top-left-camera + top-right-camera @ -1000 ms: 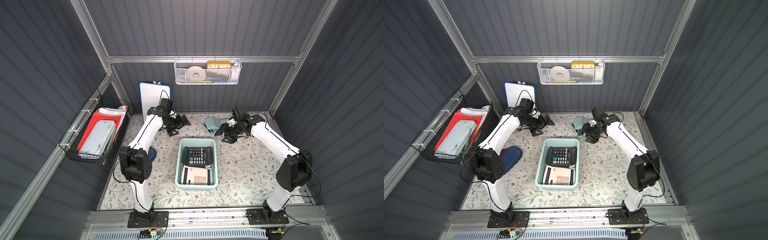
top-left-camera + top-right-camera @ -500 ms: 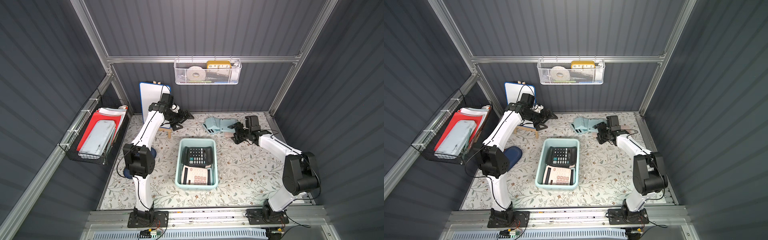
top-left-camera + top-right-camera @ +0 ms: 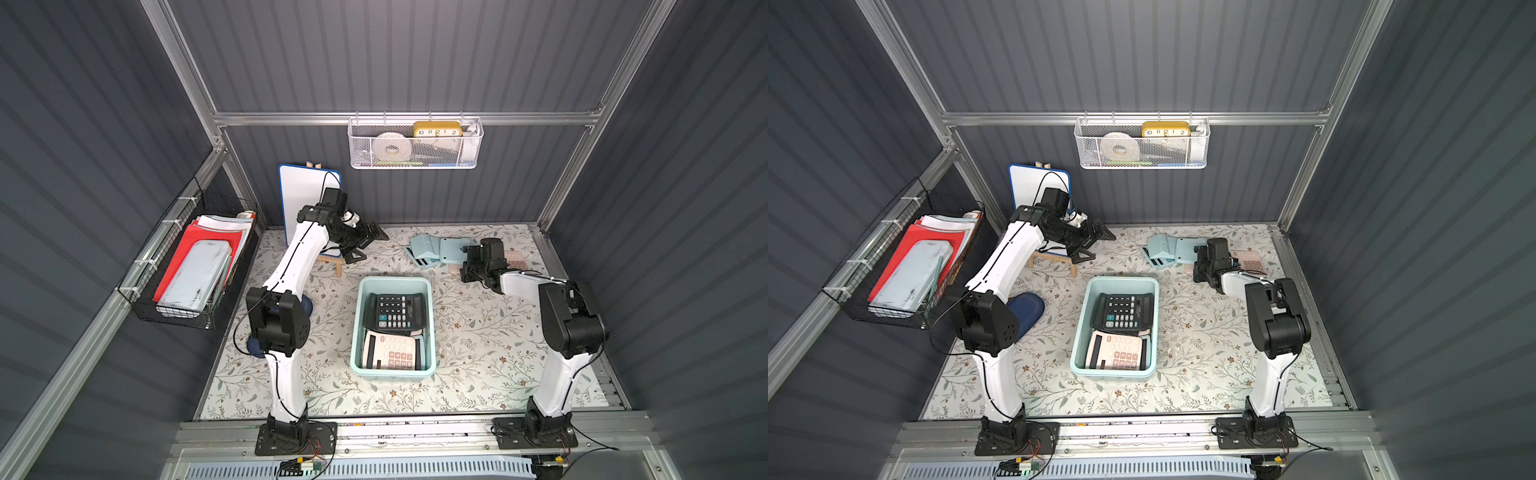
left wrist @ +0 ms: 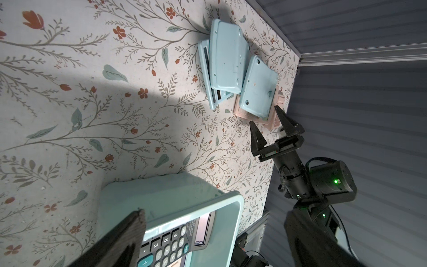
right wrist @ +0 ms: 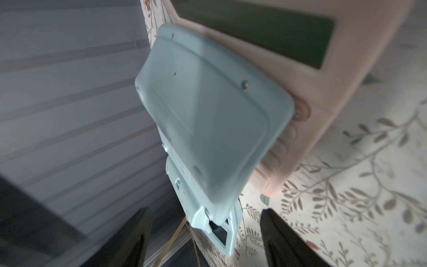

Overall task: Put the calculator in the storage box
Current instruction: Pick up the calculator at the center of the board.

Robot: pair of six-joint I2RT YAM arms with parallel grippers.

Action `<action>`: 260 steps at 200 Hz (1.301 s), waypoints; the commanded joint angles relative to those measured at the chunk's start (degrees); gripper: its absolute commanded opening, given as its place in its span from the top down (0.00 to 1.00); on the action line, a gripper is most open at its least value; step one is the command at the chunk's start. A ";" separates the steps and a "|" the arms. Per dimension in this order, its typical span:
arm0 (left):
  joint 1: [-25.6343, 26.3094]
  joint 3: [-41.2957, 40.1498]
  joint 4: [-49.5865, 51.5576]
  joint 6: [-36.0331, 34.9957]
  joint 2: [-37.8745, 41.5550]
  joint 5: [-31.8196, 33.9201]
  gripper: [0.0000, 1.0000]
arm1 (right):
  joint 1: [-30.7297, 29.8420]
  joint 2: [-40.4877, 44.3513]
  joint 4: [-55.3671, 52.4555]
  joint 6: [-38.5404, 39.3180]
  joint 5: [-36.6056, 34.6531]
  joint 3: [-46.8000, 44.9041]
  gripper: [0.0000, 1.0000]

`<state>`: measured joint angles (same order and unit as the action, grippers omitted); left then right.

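The mint storage box (image 3: 356, 328) (image 3: 1080, 328) sits mid-table in both top views. It holds a black calculator (image 3: 395, 312) and a white one (image 3: 390, 354). At the back right lie two pale blue calculators, backs up (image 3: 428, 249) (image 4: 227, 60), and a pink calculator (image 3: 514, 259) (image 5: 323, 76). One pale blue calculator (image 5: 208, 115) rests partly on the pink one. My right gripper (image 3: 464, 262) (image 4: 263, 115) (image 5: 205, 210) is open, low beside that stack, holding nothing. My left gripper (image 3: 368, 246) (image 3: 1096, 246) hangs open and empty above the back left.
A white mesh basket (image 3: 415, 146) with tape and a yellow clock hangs on the back wall. A black wire basket (image 3: 195, 266) of folders is on the left wall. A small whiteboard on an easel (image 3: 305, 199) stands behind my left arm. A dark blue pad (image 3: 1027, 309) lies by the left arm.
The right gripper has come down, and the right jaws have widened beside the pale blue calculators. The left gripper has lifted and drifted slightly right.
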<state>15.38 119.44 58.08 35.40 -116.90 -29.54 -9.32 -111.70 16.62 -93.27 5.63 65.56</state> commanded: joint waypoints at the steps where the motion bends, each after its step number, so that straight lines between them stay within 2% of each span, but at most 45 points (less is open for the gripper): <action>1: -0.35 0.36 1.86 -0.92 0.00 -0.11 0.01 | 0.09 -2.80 3.18 -2.76 -2.95 2.04 0.21; 46: -0.70 1.51 2.20 -0.86 -0.77 -0.34 0.00 | -0.13 -7.35 6.19 -4.68 -4.82 3.55 0.21; 74: -0.79 2.52 2.55 -0.86 -1.53 -0.52 0.00 | -0.30 -9.43 8.34 -6.36 -6.05 3.93 0.26; 98: -0.90 3.19 2.78 -0.70 -2.01 -0.69 0.01 | -0.26 -10.62 10.76 -7.61 -7.47 3.44 0.34; 127: -0.87 3.72 2.98 -0.76 -2.20 -0.82 0.00 | -0.34 -11.41 12.35 -7.98 -8.07 3.61 0.53; 154: -0.89 3.64 3.04 -0.68 -2.11 -0.83 0.01 | -0.52 -11.14 12.97 -7.80 -7.86 3.66 0.64; 191: -0.90 3.07 2.72 -0.68 -1.54 -0.61 0.01 | -0.70 -8.93 12.48 -6.58 -7.84 2.79 0.76; 260: -0.90 2.05 1.43 -0.42 0.18 -0.25 0.01 | -0.61 -3.20 7.38 -0.80 -4.67 3.67 0.88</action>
<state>14.85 121.45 59.40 35.40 -118.48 -29.56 -9.91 -118.19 28.21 -97.36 -0.84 68.90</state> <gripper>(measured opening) 0.994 0.342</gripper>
